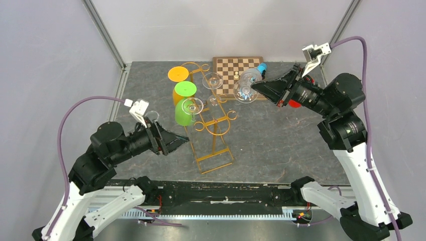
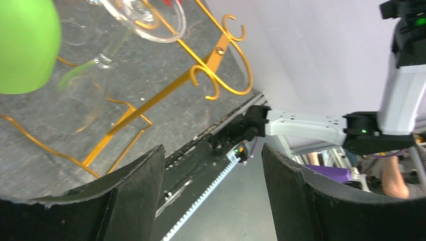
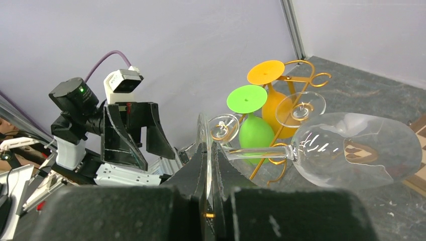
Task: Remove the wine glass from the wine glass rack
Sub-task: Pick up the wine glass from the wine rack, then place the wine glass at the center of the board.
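Observation:
My right gripper (image 3: pixel 210 145) is shut on the thin round foot of a clear wine glass (image 3: pixel 351 150), which lies on its side in the air with its bowl out to the back. From above, that wine glass (image 1: pixel 247 83) sits at the tip of my right gripper (image 1: pixel 253 85), to the right of the gold wire wine glass rack (image 1: pixel 213 125) and apart from it. The rack holds an orange glass (image 1: pixel 178 75), a green glass (image 1: pixel 185 105) and two clear ones (image 1: pixel 212 81). My left gripper (image 1: pixel 183 142) stands open and empty left of the rack's base.
A wooden chessboard (image 1: pixel 228 68) with a small chess piece lies at the back, partly under the held glass. A blue object (image 1: pixel 261 67) sits at its right edge. In the left wrist view the rack's scroll hooks (image 2: pixel 221 65) and green glass (image 2: pixel 25 45) are close ahead.

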You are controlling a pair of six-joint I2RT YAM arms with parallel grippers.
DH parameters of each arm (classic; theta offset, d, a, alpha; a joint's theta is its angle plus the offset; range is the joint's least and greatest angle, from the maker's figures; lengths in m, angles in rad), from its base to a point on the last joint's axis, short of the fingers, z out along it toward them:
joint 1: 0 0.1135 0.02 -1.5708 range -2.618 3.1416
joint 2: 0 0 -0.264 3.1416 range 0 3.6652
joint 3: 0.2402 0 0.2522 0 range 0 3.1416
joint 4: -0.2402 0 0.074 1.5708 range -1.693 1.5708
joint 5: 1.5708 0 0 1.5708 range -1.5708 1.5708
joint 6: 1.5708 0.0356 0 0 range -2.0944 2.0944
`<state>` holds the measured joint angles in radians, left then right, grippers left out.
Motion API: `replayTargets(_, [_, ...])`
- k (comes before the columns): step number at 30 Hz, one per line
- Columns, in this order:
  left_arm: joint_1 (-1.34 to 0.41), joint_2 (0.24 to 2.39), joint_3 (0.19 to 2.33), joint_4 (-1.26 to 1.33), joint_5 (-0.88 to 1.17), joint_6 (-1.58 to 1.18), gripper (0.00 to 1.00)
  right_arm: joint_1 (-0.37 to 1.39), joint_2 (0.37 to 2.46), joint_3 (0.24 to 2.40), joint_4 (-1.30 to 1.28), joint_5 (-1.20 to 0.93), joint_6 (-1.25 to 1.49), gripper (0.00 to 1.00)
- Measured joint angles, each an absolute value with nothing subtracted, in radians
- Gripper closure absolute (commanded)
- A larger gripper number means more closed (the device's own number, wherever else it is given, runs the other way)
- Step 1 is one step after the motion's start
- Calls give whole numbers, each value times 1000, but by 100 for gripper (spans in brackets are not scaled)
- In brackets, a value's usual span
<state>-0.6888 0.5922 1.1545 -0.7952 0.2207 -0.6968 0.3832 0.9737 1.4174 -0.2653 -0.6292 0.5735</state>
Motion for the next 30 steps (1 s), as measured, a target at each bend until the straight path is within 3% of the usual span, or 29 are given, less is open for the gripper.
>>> replayTargets(17, [-689, 662, 1179, -511, 326, -1021, 30, 442, 1055, 1474, -169, -708, 503, 100])
replayTargets(30, [-686, 784, 1179, -276, 322, -1224, 29, 509, 1095, 1488, -71, -752, 429, 100])
